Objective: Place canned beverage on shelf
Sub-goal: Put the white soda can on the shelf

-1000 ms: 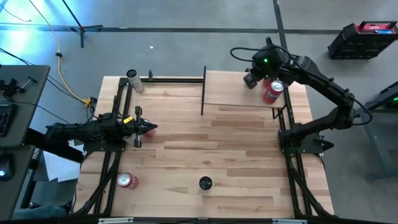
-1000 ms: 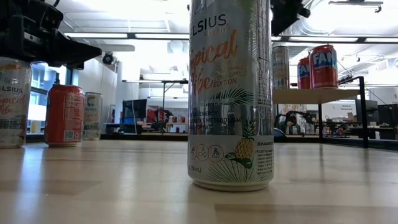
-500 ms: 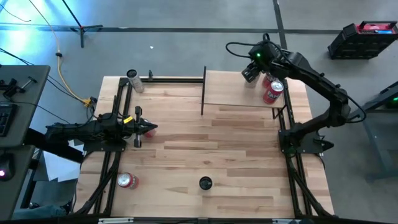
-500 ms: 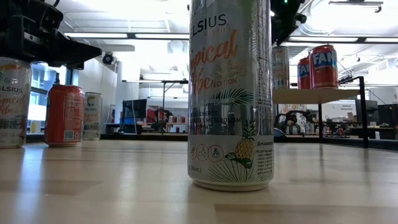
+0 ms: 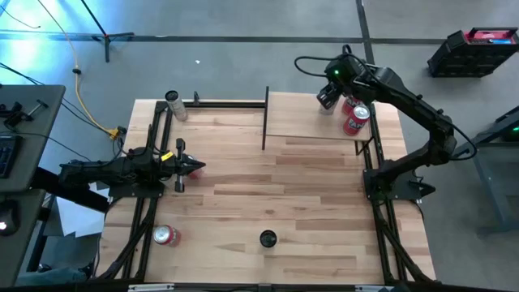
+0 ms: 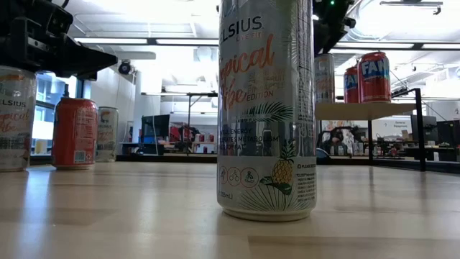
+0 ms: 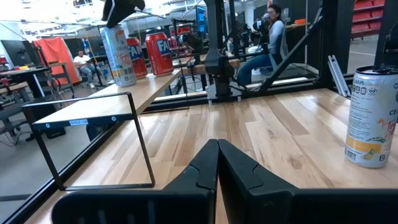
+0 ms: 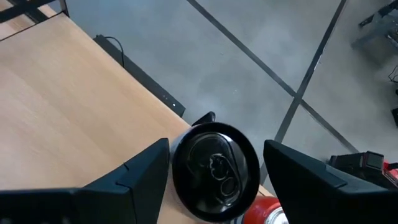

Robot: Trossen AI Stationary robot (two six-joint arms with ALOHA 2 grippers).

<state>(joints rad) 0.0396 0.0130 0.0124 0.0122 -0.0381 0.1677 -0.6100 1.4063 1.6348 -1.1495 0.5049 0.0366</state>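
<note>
Since a second ago, the right gripper [image 5: 328, 99] has edged toward twelve o'clock, its fingers [image 8: 134, 177] now standing apart on either side of the black-topped can [image 8: 215, 168] without touching it. That can is standing upright on the shelf [image 5: 300, 118] at the board's one o'clock corner, just beside two red cans [image 5: 355, 119]. At nine o'clock on the table [image 5: 268, 186], the left gripper [image 5: 195, 168] is waiting with its jaws fully closed on nothing.

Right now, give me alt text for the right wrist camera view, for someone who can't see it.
Looking straight down, the right pincer stands open, one finger on either side of a black-topped can at the pale wood shelf edge. A red can peeks in beside it, grey floor beyond.
</note>
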